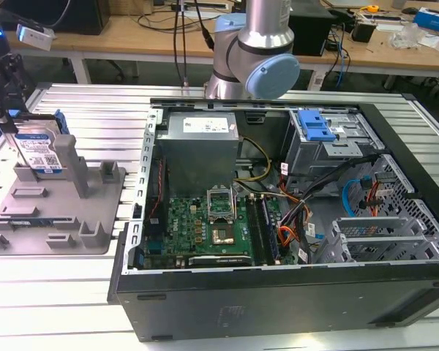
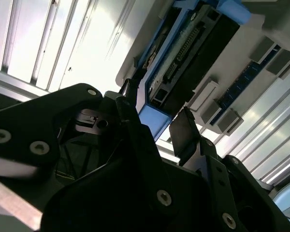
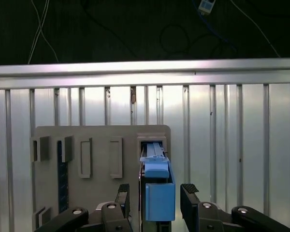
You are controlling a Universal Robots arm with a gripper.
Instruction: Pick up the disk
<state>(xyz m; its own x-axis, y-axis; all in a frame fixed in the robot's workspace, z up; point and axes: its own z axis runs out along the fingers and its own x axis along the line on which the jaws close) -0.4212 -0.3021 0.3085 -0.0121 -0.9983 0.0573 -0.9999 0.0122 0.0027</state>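
Gripper (image 1: 7,110) over the disk (image 1: 39,150) in the exterior view, disk upright in grey fixture (image 1: 95,212), nine o'clock from computer case (image 1: 278,307), in both wrist views fingers (image 3: 123,194) parted astride its blue rail (image 3: 160,195) (narrow gaps in the first), clasping nothing.

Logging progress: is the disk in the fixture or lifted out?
In: disk stands on edge in the fixture, open hand straddling it.

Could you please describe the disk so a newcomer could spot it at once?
On the exterior view's left, beside the open black computer case, lies a grey plastic post fixture. The flat silver metal disk stands upright in it, alone bearing a white-and-blue label.
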